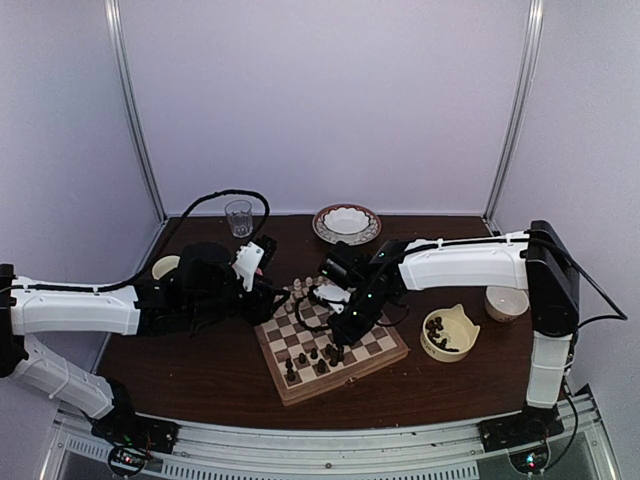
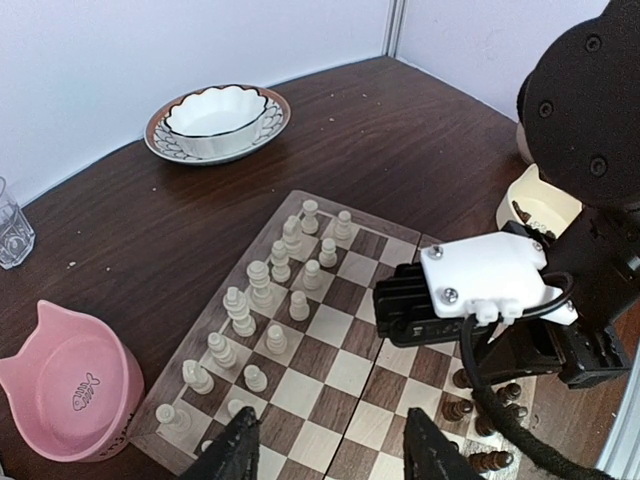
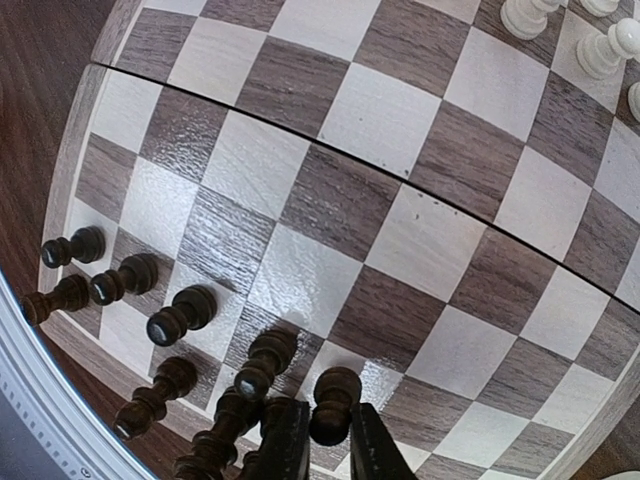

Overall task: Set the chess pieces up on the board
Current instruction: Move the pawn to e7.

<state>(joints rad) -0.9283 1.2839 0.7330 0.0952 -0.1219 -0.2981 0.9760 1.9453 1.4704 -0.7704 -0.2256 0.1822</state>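
A dark pawn [image 3: 335, 392] is pinched by the right hand [image 3: 328, 425], lower centre; the left hand [image 2: 330, 430] is spread. The board [image 3: 420, 240] is seen below.

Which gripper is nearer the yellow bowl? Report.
Right. The right gripper, holding a dark pawn over the board, is left of the yellow bowl; the left gripper hovers farther left.

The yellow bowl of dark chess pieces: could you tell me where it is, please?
In the top view, the yellow bowl sits on the right side, just beyond the board's right edge.
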